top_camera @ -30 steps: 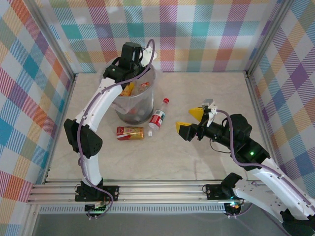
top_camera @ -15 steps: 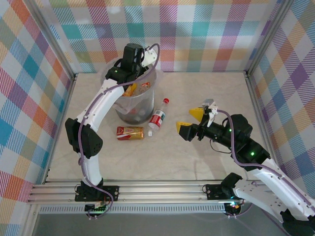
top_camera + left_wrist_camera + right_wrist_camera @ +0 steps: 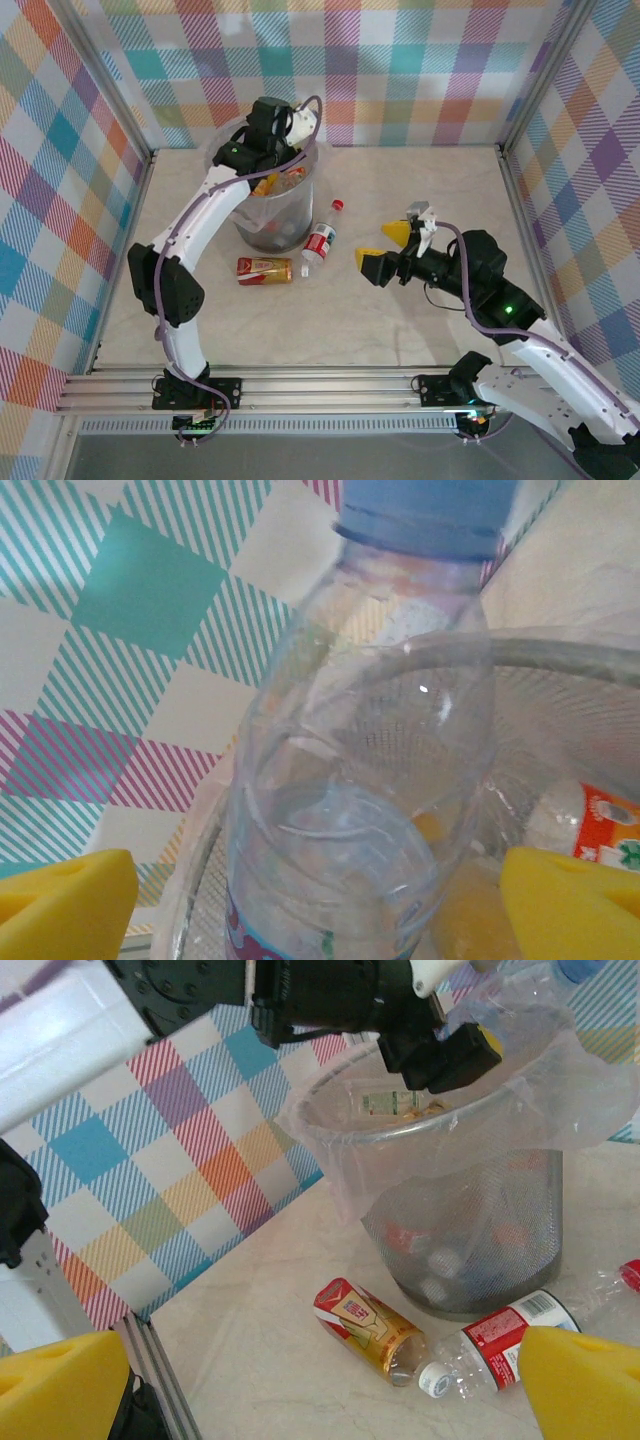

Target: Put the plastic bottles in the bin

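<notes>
My left gripper (image 3: pixel 272 160) hangs over the mouth of the bin (image 3: pixel 272 215). In the left wrist view its yellow fingers (image 3: pixel 62 900) stand wide apart, and a clear bottle with a blue cap (image 3: pixel 370 770) sits between them with a gap on each side, above the bin's rim (image 3: pixel 570 660). More bottles lie inside the bin (image 3: pixel 470 1170). Two bottles lie on the table: a red-labelled clear one (image 3: pixel 320 240) (image 3: pixel 505 1345) beside the bin, and a red-and-gold one (image 3: pixel 265 270) (image 3: pixel 368 1325) in front of it. My right gripper (image 3: pixel 385 250) (image 3: pixel 320 1390) is open and empty, right of both bottles.
Plaid walls and metal posts close in the table at the back and both sides. A rail (image 3: pixel 320 385) runs along the near edge. The bag liner (image 3: pixel 590 1090) drapes over the bin's rim. Bare tabletop lies to the right of the bin.
The left gripper's jaws have opened off the blue-capped bottle above the bin, and its wrist has shifted slightly. The right arm has barely moved.
</notes>
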Action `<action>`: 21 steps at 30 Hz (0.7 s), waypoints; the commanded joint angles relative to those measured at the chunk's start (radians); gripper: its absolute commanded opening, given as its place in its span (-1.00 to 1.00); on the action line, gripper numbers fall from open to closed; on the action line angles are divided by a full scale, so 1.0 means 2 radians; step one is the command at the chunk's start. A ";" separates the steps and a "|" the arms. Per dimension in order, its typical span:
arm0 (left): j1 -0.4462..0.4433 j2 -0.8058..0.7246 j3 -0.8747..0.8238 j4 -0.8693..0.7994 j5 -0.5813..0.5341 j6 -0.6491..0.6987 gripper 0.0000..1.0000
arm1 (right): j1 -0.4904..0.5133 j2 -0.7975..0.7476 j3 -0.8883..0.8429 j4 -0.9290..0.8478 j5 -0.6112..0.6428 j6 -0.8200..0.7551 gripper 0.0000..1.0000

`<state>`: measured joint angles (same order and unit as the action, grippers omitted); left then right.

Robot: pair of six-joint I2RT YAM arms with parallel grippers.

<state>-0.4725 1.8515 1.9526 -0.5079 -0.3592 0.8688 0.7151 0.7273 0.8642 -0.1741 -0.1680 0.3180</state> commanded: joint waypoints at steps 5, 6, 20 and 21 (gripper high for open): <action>0.002 -0.075 0.004 -0.058 0.056 -0.107 1.00 | 0.003 -0.002 0.001 0.021 -0.008 0.009 0.99; 0.003 -0.084 0.002 -0.062 0.061 -0.128 1.00 | 0.003 -0.003 0.001 0.021 -0.008 0.010 1.00; 0.018 -0.046 0.090 -0.161 0.254 -0.437 0.64 | 0.003 -0.014 -0.006 0.024 -0.011 0.024 1.00; 0.018 -0.037 0.099 -0.164 0.267 -0.449 0.64 | 0.003 -0.016 -0.006 0.021 -0.010 0.023 0.99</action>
<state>-0.4484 1.7267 2.1086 -0.7742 0.0299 0.1337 0.7151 0.7197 0.8619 -0.1524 -0.1761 0.3550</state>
